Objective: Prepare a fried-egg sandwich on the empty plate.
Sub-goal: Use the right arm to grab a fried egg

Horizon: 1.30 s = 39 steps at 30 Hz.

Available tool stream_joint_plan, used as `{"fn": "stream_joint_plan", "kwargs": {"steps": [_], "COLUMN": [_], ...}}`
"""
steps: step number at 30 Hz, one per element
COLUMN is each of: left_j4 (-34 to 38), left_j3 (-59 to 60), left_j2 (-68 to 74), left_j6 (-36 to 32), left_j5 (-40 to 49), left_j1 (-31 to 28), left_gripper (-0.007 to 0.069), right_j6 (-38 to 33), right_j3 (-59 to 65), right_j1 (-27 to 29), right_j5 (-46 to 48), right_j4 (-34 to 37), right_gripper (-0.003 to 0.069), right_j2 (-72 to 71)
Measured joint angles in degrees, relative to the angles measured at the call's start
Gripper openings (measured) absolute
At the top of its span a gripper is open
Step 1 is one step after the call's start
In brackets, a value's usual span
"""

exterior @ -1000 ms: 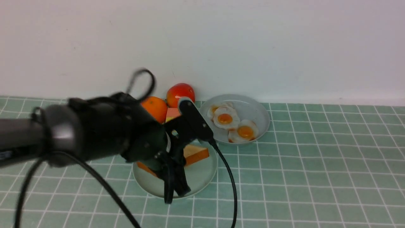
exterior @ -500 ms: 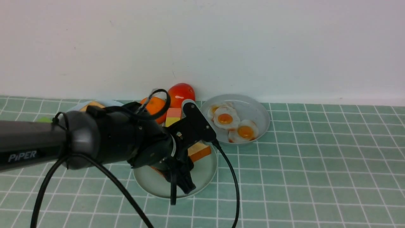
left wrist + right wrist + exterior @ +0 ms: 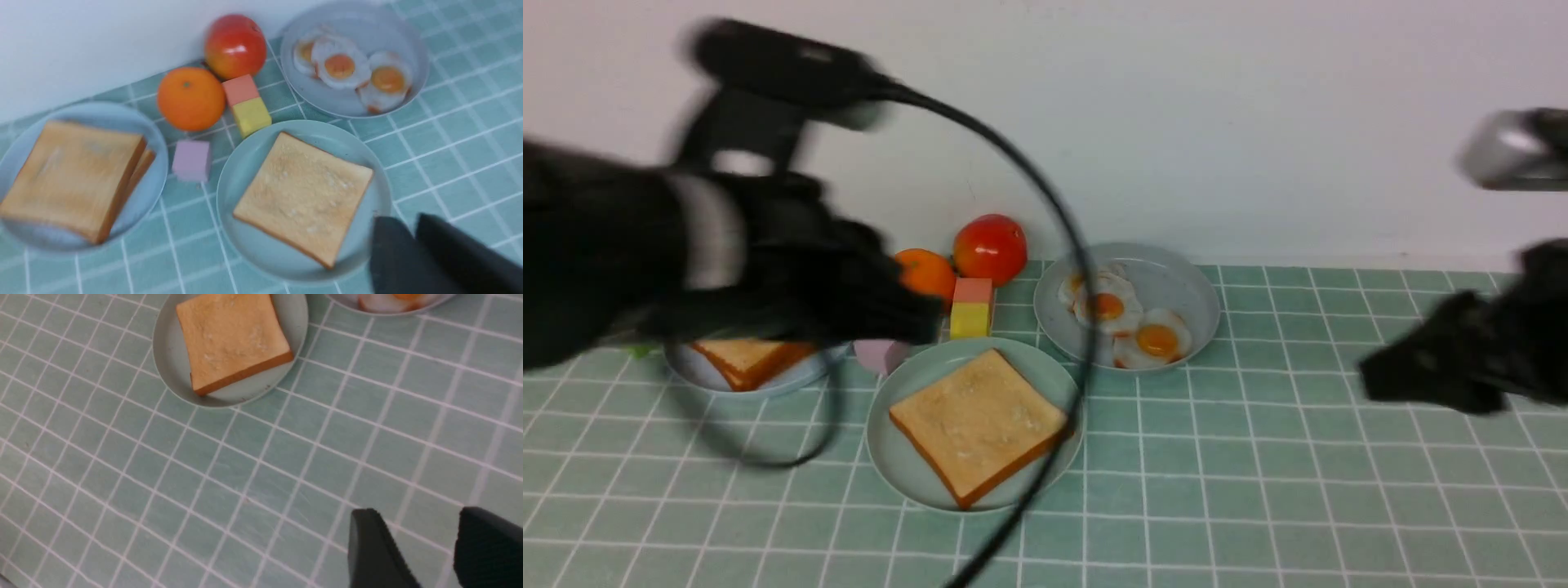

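I log one toast slice [image 3: 977,420] flat on the mint-green plate [image 3: 907,474] in front of the fruit and the egg plate, left of centre, with a fried egg [image 3: 1104,306] and second slice [image 3: 739,359] not yet added; left gripper [image 3: 408,222] closed on nothing, right gripper [image 3: 419,514] open, empty.

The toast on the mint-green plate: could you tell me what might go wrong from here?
The fried eggs overlap on the grey plate, so lifting one could drag another. The toast slice reaches near the rim of the mint-green plate; a nudge might push it over. The left arm's cable crosses before that plate and might snag.
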<state>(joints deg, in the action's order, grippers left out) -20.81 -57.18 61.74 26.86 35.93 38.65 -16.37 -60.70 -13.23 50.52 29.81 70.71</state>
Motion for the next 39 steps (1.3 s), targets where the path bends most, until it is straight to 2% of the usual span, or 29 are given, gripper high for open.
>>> {"fn": "stream_joint_plan", "kwargs": {"steps": [1, 2, 7, 13, 17, 19, 26, 39], "left_j4": [0.0, 0.0, 0.0, -0.1, -0.1, -0.1, -0.1, 0.7], "left_j3": [2.4, 3.0, 17.9, 27.4, 29.0, 29.2, 29.2, 29.3], "left_j2": [-3.5, -4.2, -22.2, -33.3, -34.6, -34.6, -34.7, -34.7], "left_j6": [1.1, 1.3, 5.9, 7.3, 9.6, 11.5, 12.3, 12.5], "left_j5": [-0.1, -0.2, -7.7, -15.3, -15.8, -16.2, -16.4, -16.5], "left_j1": [0.0, 0.0, 0.0, 0.0, 0.0, 0.0, 0.0, 0.0], "left_gripper": [-0.0005, -0.001, -0.0013, -0.0013, -0.0013, -0.0013, -0.0013, -0.0013], "right_j6": [-1.2, -1.4, -5.6, -6.0, -5.8, -4.1, -0.2, 1.1], "right_j3": [-1.4, -1.4, -12.6, -27.1, -37.7, -47.1, -63.7, -68.2], "right_j1": [0.0, 0.0, 0.0, 0.0, 0.0, 0.0, 0.5, 1.2], "right_j5": [-0.7, -0.9, -3.3, -3.2, -1.7, -0.4, 1.8, -1.4], "right_j4": [1.6, 1.9, 6.7, 7.0, 7.1, 7.1, 6.6, 8.4], "right_gripper": [0.0305, 0.0305, 0.0305, 0.0308, 0.0325, 0.035, 0.0379, 0.0382], "right_j2": [3.3, 4.0, 23.2, 39.9, 48.7, 57.1, 69.9, 75.4]}}
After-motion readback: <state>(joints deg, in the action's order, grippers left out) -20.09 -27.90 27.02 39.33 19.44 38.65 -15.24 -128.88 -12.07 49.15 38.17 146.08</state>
